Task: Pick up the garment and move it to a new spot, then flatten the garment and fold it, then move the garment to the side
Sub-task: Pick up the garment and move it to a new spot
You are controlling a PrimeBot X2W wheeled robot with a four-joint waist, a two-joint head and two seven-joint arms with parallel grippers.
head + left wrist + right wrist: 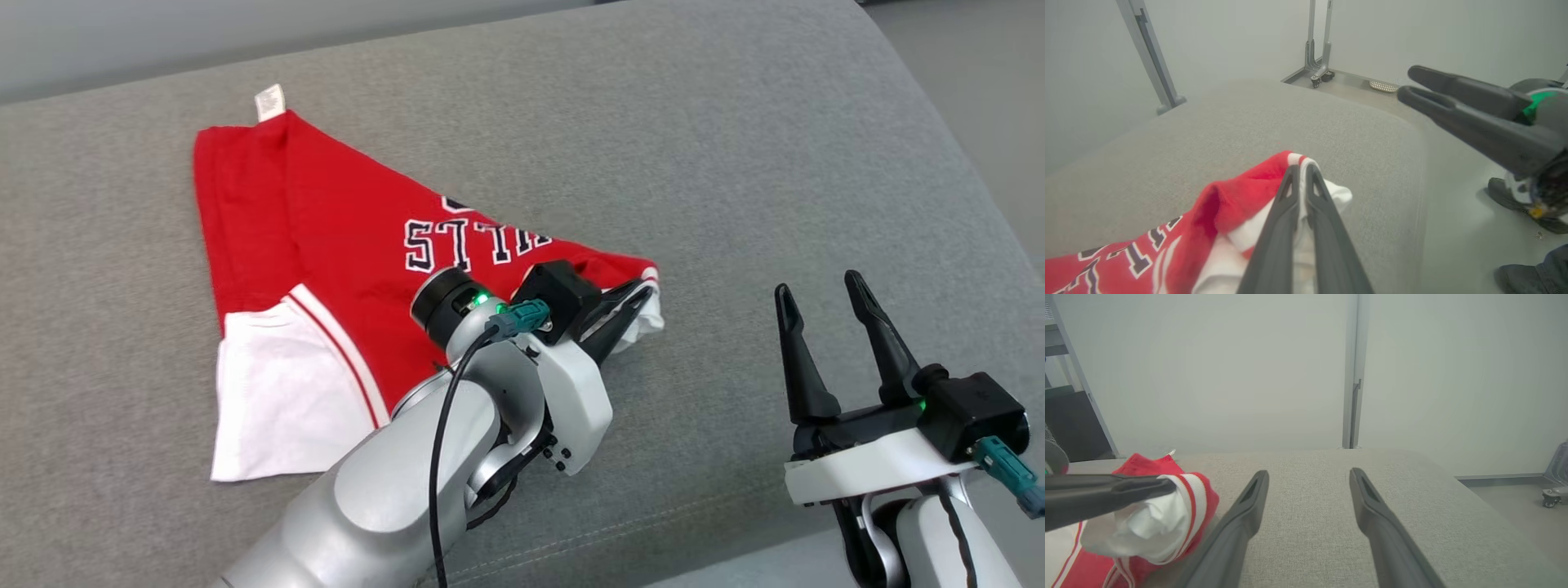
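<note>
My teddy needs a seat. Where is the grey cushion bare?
Bare: the cushion beyond the red garment toward the far right edge, and between left gripper and right gripper. Crowded: the garment corner the left gripper pinches.

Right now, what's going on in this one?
The robot's left hand is shut on the white-trimmed corner of a red jersey that lies half-spread on the grey cushion. The right hand stands open beside it, off the cloth, holding nothing. The jersey is bunched at that corner and not yet neatly folded.
</note>
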